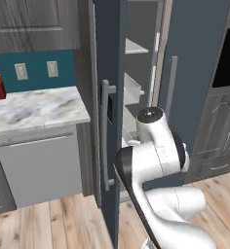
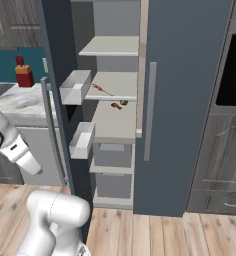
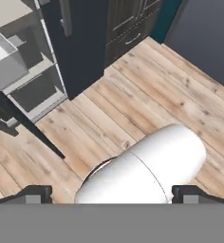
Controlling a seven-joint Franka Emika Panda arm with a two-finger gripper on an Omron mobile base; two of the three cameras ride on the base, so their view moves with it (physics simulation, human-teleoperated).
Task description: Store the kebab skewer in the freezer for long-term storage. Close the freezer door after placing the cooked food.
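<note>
Kebab skewer [image 2: 102, 89] lying flat on a middle pale shelf inside the freezer [image 2: 115, 85], thin dark stick with small red-orange chunks; well apart from the gripper [image 3: 111, 194], not held. A second small brown-and-green bit [image 2: 117, 105] on the shelf just below; too small to identify.

Freezer door [image 1: 108, 121] swung open, seen edge-on in the left base view, with black panel and long grey handle [image 1: 105, 136] facing the counter side. White door bins [image 2: 76, 87] on its inner face, beside the shelves.

Gripper released, fingertips [image 3: 35, 194] set wide apart at the bottom of the hand view, nothing between them. Aimed down at the wood plank floor [image 3: 147, 95]; freezer's lower drawers [image 3: 35, 92] up and to the left of the tips, dark cabinet fronts [image 3: 128, 23] beyond.

Marble counter [image 1: 36, 107] left of the open door, red knife block [image 2: 24, 74] on it. Plain slate-blue door [image 2: 185, 100] shut, dark oven recess [image 2: 235, 70] to its right.
</note>
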